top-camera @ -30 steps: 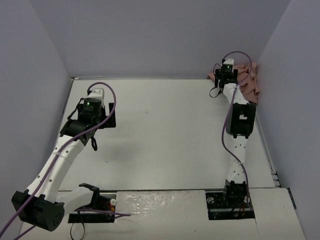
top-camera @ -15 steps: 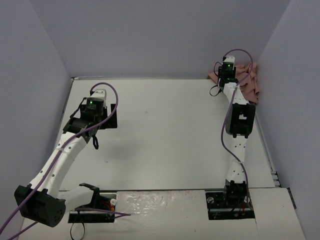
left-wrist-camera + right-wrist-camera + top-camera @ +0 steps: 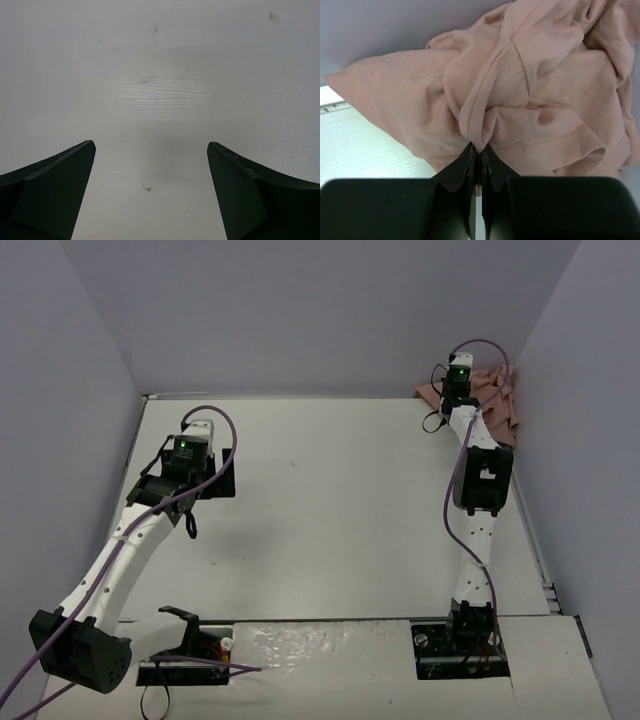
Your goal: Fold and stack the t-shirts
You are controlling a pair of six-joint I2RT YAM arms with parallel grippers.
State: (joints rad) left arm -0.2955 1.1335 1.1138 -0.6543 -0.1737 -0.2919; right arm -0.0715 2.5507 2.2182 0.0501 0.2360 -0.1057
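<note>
The left gripper hangs spread wide over the table. In the far right corner lies the crumpled pink t-shirt, with the right gripper pinching one of its folds. The cloth looks light and limp, and would probably hold better at the shoulders.

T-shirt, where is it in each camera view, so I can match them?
Top external: t-shirt crumpled in the far right corner.
Left wrist: not in it, only table.
Right wrist: t-shirt fills the upper picture, a fold pinched in the right claw.
Shared landmark: the wall behind it, in top and right wrist views.
</note>
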